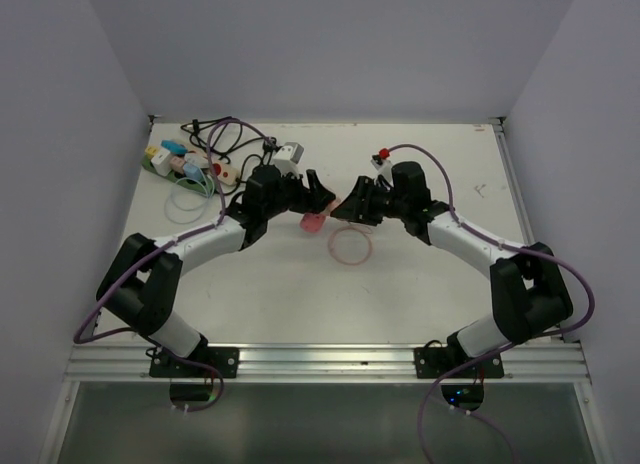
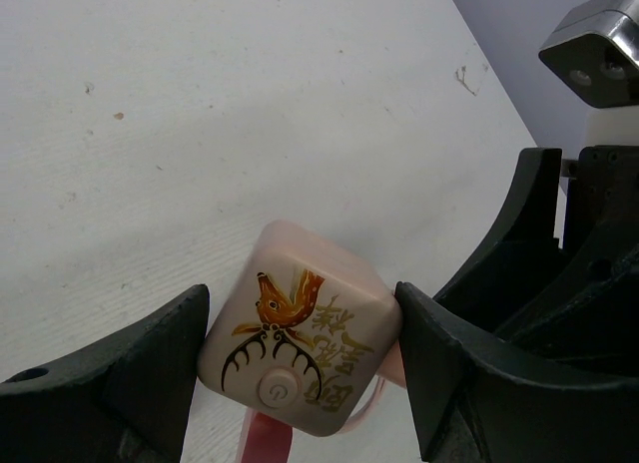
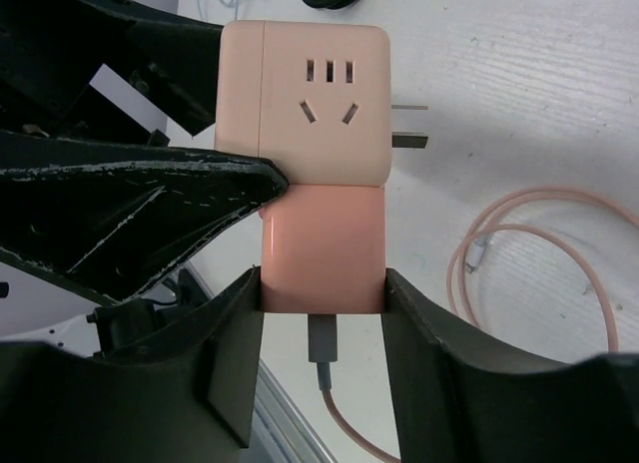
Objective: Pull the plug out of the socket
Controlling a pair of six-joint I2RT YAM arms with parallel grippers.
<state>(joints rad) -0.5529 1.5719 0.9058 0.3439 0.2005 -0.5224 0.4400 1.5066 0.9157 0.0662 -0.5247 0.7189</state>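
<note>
A pale pink cube socket (image 2: pixel 300 333) with a deer picture and a round button is held above the table between my left gripper's (image 2: pixel 300 355) jaws. The cube (image 3: pixel 305 99) shows an outlet face and two metal prongs on its right side. A salmon pink charger plug (image 3: pixel 322 245) sits flush against the cube's lower face, and my right gripper (image 3: pixel 322 295) is shut on it. A pink cable (image 3: pixel 321 348) leaves the plug. In the top view both grippers, left (image 1: pixel 312 206) and right (image 1: pixel 347 210), meet at the cube (image 1: pixel 313 222) at mid-table.
A power strip (image 1: pixel 182 165) with coloured plugs and black cords lies at the back left. A white wrist camera and a small red-topped one sit on the arms. A pink cable coil (image 1: pixel 350 246) lies under the grippers. Walls enclose three sides.
</note>
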